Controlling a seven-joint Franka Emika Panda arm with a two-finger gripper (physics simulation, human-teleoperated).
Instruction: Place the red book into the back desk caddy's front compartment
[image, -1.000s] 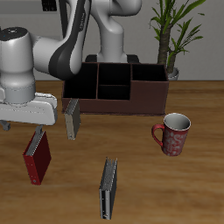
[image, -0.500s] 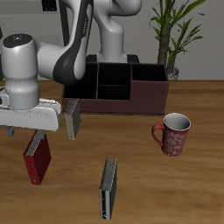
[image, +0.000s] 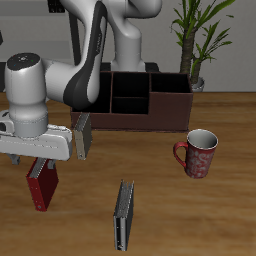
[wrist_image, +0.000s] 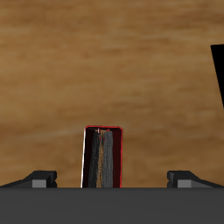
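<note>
Wood-grain tabletop (image: 200, 215) fills my exterior view. At upper centre I see the wide maroon-brown back desk caddy (image: 160, 112) with black dividers. My two-finger gripper (image: 40, 160) hangs at left, fingers (wrist_image: 38, 179) spread, holding nothing, above the upright dark-red hardcover book (image: 42, 183), standing at left, nearer the frame's bottom.

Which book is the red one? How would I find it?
Start at the big brown caddy at the table's back, then come forward to the gripper. The red book stands upright right under it. The other two books are slim and grey; only this one is dark red.
</note>
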